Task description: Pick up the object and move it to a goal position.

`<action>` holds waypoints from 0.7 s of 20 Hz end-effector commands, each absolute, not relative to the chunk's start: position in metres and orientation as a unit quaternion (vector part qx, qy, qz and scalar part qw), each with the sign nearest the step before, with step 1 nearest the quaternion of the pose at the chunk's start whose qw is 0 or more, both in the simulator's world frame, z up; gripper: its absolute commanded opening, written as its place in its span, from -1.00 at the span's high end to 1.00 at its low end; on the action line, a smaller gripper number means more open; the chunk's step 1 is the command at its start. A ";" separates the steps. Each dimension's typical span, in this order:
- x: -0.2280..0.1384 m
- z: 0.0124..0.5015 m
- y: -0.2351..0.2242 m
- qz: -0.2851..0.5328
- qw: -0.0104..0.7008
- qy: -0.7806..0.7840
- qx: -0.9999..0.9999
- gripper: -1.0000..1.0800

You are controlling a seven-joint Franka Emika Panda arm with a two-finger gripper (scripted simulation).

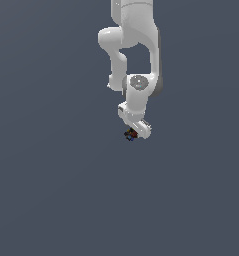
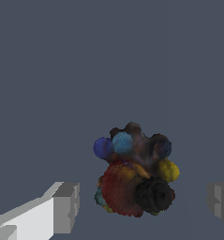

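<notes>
Between spread fingers [image 2: 66, 206] sits object [image 2: 134, 176], on grey floor [image 1: 51, 200] near centre. Gripper [image 2: 144, 204] released, pads not touching clump. Risk: lumpy shape sits off-centre, nearer one finger; closing may nudge or roll it out of grasp.

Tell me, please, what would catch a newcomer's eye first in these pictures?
The white arm reaching down from the top of the exterior view stands out against the plain grey-blue ground. At its tip, the claw stands open on either side of a lumpy multicoloured clump, the only colourful thing in view.
</notes>
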State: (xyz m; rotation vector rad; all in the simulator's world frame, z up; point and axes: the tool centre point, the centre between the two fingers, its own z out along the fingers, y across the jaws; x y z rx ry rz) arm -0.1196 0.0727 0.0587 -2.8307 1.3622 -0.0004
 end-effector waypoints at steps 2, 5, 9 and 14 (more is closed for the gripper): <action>-0.120 0.043 0.072 0.000 0.000 0.434 -0.901 -0.92; -0.120 0.034 0.073 0.000 0.000 0.435 -0.901 -0.92; -0.120 0.030 0.073 0.000 0.000 0.435 -0.901 -0.92; -0.120 0.030 0.073 0.000 0.000 0.435 -0.901 1.00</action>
